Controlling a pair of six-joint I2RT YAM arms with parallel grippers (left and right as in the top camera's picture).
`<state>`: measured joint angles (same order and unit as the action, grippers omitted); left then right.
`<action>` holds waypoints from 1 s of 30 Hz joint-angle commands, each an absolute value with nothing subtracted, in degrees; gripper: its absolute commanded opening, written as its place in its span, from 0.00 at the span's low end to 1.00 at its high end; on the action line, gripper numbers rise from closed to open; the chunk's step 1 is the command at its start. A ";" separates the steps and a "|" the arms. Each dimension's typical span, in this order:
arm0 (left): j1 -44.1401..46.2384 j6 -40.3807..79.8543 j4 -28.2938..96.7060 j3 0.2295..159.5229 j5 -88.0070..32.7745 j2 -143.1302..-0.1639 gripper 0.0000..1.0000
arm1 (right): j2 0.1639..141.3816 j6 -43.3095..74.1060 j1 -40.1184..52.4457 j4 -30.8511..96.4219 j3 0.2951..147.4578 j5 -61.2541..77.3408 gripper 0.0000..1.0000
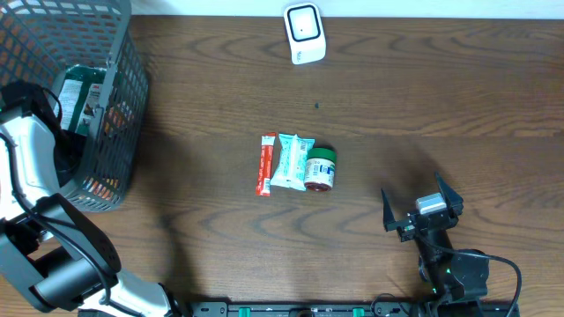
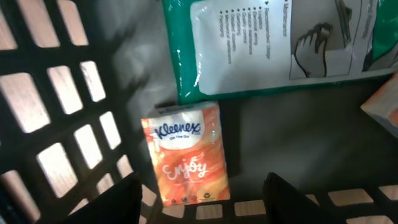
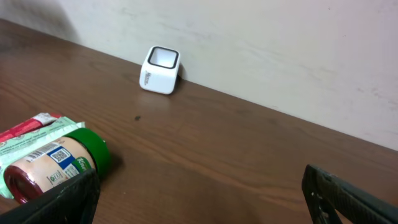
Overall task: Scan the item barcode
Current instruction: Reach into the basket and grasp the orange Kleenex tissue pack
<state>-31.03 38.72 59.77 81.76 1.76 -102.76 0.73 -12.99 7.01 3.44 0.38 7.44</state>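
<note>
Dark wood table: grey mesh basket at left; white scanner at far edge; at centre, side by side: red sachet, teal packet, green-lidded jar on its side.

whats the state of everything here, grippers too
left gripper: open, empty, inside the basket above the tissue pack
right gripper: open, empty, over the table
basket: upright, things inside
tissue pack: lying flat on the basket floor
green packet: lying flat in the basket
jar: on its side, lid on
pale packet: flat, against the jar
red stick: flat, beside the pale packet
scanner: upright at the table's far edge
</note>
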 commanded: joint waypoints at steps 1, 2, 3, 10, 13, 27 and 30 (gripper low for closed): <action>-33.41 37.50 59.70 80.84 -0.64 -103.09 0.63 | 0.60 -12.27 7.92 3.68 0.32 7.09 0.99; -33.78 36.84 59.75 80.84 -0.67 -103.09 0.63 | 0.60 -12.27 7.92 3.68 0.32 7.09 0.99; -34.02 35.99 59.77 80.75 -0.67 -103.09 0.63 | 0.60 -12.27 7.92 3.68 0.32 7.09 0.99; -34.37 34.98 56.66 76.97 -0.69 -103.09 0.64 | 0.60 -12.27 7.92 3.68 0.32 7.09 0.99; -34.39 34.98 53.76 73.47 -0.67 -103.09 0.64 | 0.60 -12.27 7.92 3.68 0.32 7.09 0.99; -34.37 34.98 44.95 68.93 -5.65 -99.92 0.60 | 0.60 -12.27 7.92 3.68 0.32 7.09 0.99; -34.33 34.96 42.81 68.93 -5.63 -96.92 0.60 | 0.60 -12.27 7.92 3.68 0.32 7.09 0.99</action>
<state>-34.28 35.73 43.77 68.86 -4.64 -101.08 0.73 -12.99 7.01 3.46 0.38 7.44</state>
